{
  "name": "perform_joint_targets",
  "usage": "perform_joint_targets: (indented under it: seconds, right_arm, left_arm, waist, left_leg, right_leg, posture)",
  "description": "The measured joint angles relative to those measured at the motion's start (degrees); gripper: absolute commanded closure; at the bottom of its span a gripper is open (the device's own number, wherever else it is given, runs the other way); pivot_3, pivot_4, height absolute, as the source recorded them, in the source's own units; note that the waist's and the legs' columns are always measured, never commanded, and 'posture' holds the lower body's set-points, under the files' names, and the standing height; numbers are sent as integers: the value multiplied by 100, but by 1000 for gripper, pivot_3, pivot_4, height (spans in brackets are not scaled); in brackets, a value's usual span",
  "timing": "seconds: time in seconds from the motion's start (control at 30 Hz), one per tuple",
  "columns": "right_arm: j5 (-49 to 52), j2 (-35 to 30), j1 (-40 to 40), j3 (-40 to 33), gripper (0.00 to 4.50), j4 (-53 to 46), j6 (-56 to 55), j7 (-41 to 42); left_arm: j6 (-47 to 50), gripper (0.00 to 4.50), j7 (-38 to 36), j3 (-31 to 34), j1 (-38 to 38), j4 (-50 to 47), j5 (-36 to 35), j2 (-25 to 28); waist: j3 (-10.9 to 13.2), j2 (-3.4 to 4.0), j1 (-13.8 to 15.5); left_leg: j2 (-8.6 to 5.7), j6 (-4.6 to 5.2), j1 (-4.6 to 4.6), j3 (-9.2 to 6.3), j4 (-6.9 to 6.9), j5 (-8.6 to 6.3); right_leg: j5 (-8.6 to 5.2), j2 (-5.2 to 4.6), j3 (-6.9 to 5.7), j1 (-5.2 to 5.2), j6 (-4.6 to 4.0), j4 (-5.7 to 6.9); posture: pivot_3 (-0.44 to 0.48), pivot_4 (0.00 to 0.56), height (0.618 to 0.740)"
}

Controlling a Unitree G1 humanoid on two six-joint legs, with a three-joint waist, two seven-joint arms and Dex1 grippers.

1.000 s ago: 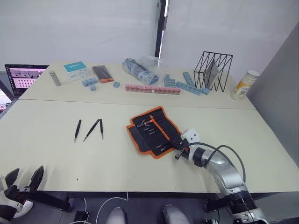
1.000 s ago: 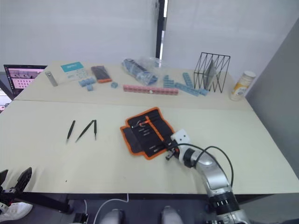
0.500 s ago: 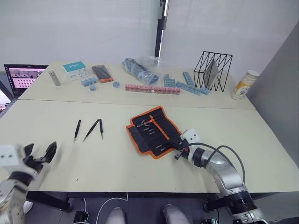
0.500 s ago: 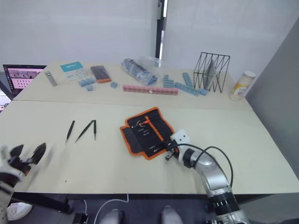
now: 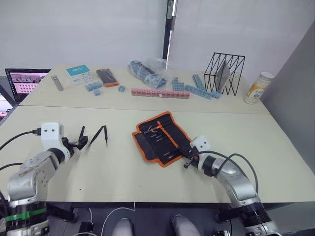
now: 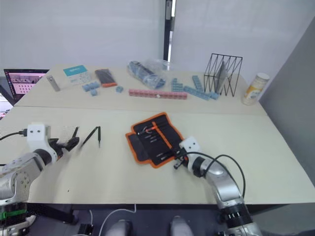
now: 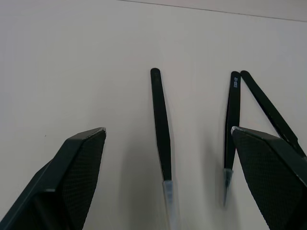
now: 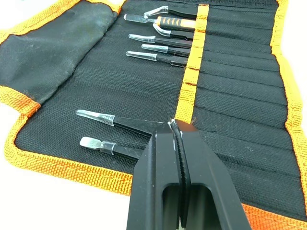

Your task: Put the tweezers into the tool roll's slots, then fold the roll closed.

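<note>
Left wrist view — left gripper (image 7: 165, 158) spread wide around one of the tweezers (image 7: 160, 122); white lettering on a neighbour, unreadable. Right gripper (image 8: 176, 132) clenched, empty, over tool roll (image 8: 86, 76).

Two pale beige tabletops (image 5: 147, 172) meet along a seam; behind the far one stand plain white walls (image 5: 88, 29) split by a dark vertical post (image 5: 169, 29), grey panel (image 5: 295, 93) right.
</note>
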Motion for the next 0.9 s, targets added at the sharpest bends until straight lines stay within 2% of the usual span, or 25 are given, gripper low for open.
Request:
perform_joint_targets:
  seconds: [0.03, 0.2, 0.7, 0.8, 0.9]
  right_arm:
    - [0, -1, 6, -6, 4500, -5, 2, -6]
    - [1, -1, 22, 12, 4500, -56, 11, -1]
    - [-2, -24, 60, 27, 4500, -102, 17, -81]
    - [-2, -25, 59, 30, 4500, -103, 17, -81]
    - [-6, -51, 59, 30, 4500, -103, 17, -80]
  left_arm:
    - [103, 49, 95, -23, -142, 37, 19, -87]
    - [339, 1543, 311, -230, -280, 169, 115, -251]
    - [361, 1543, 499, -236, -320, 322, 402, -259]
    - [436, 2247, 532, -234, -321, 281, 409, -274]
    - [449, 3339, 524, -229, -301, 272, 412, -275]
  waist:
    - [0, 0, 2]
    - [0, -1, -5]
    - [0, 0, 1]
    - [0, 0, 1]
    - [0, 0, 4]
  left_leg:
    - [-1, 0, -1, 0, 1, 0]
    - [-2, 1, -2, -2, -3, 1]
    - [-5, 0, -2, -5, -2, 0]
    - [-5, 0, -2, -5, -2, 0]
    - [-5, 0, -1, -5, -1, 0]
  right_leg:
    - [1, 0, 1, 1, 1, 0]
    - [12, 0, 2, -1, 18, 1]
    - [15, 0, 2, 0, 19, -2]
    - [15, 0, 3, 1, 19, -2]
    - [15, 0, 3, 2, 19, -2]
  posture:
    - [0, 150, 740]
    - [0, 150, 740]
    - [0, 150, 740]
    - [0, 150, 740]
    - [0, 150, 740]
